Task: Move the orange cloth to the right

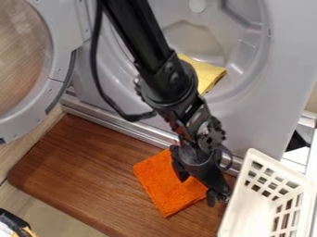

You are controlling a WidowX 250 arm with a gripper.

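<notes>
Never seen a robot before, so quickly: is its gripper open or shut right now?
Gripper: at the orange cloth's edge; open, closed or holding cannot be told.

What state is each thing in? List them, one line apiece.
Orange cloth: spread out, partly covered by the arm
Robot arm: extended over the orange cloth
Laundry machine: open
Round machine door: swung open
Yellow cloth: lying inside the machine
White plastic basket: uncovered

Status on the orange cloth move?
Tool at the cloth's right corner, camera view. Orange cloth flat on brown board, partly under the arm. White basket close on the right, may limit travel.
</notes>
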